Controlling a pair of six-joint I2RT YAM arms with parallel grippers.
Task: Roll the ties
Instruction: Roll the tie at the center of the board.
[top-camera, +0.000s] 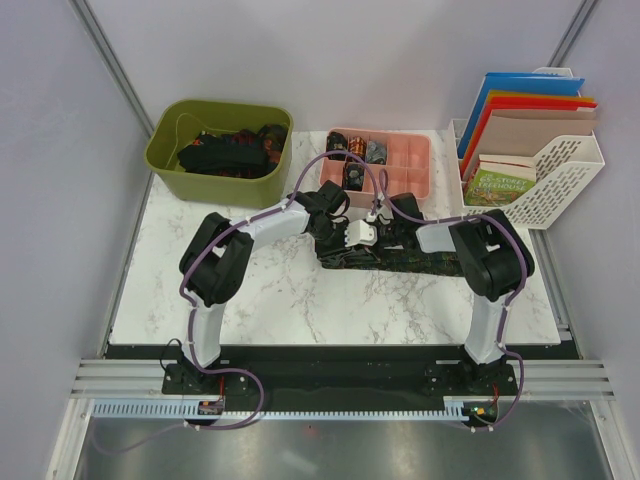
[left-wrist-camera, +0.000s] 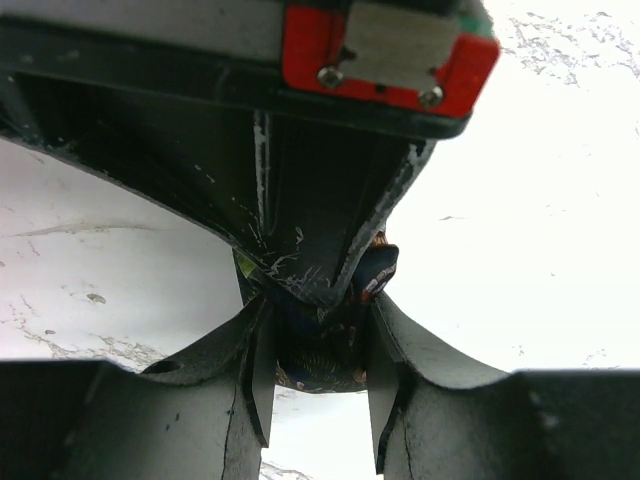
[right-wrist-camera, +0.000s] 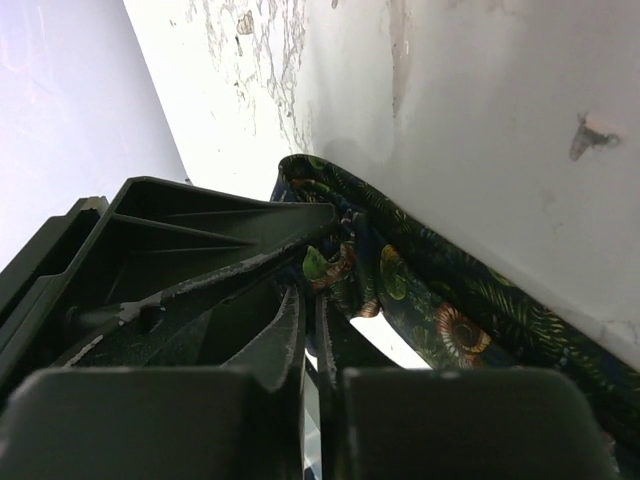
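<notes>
One dark patterned tie (top-camera: 425, 262) lies stretched across the middle of the marble table, and its left end is bunched up between both grippers. My left gripper (top-camera: 347, 238) is shut on the small rolled end of the tie (left-wrist-camera: 322, 362), which sits between its pads (left-wrist-camera: 258, 370). My right gripper (top-camera: 386, 228) meets it from the right. Its jaws (right-wrist-camera: 312, 290) stand almost together, pinching the tie's fabric (right-wrist-camera: 450, 322) at their tips. The rest of the tie trails flat to the right under the right arm.
A green bin (top-camera: 168, 165) at the back left holds a heap of loose ties. A pink divided tray (top-camera: 412, 168) at the back centre holds several rolled ties. A white file rack (top-camera: 565, 185) with folders and books stands at the back right.
</notes>
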